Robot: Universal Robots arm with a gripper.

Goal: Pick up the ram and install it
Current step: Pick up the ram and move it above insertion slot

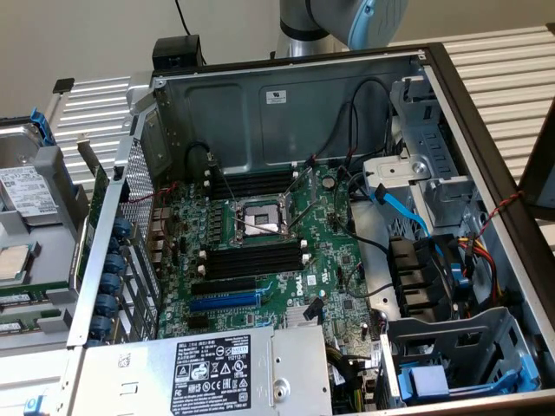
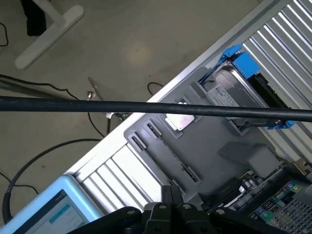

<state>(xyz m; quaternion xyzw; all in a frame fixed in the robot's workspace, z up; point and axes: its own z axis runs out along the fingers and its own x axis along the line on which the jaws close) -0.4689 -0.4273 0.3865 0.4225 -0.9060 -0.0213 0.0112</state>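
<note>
Ribbed silver metal tabletop (image 1: 499, 52) carries an open grey steel computer case (image 1: 286, 108) with a green motherboard (image 1: 334, 251) lying flat inside. On the board, long black plastic memory slots (image 1: 251, 260) sit on the near and far sides of a square silver processor socket (image 1: 258, 218), and a blue slot (image 1: 224, 301) lies nearer still, just before a silver power supply box with a black label (image 1: 212, 373). The robot's grey-and-blue arm (image 1: 347, 17) rises behind the far wall of the case. At the exterior view's left, outside the case, a grey plastic tray (image 1: 61, 260) holds a silver hard drive in a blue bracket (image 1: 26, 191) and a square silver chip (image 1: 12, 260). The ram (image 1: 17, 300), a long thin green circuit-board stick, lies in the near part of that tray, well apart from the slots. In the wrist view the black gripper (image 2: 168, 214) hangs above the tray; whether it is released or clenched cannot be told.
</note>
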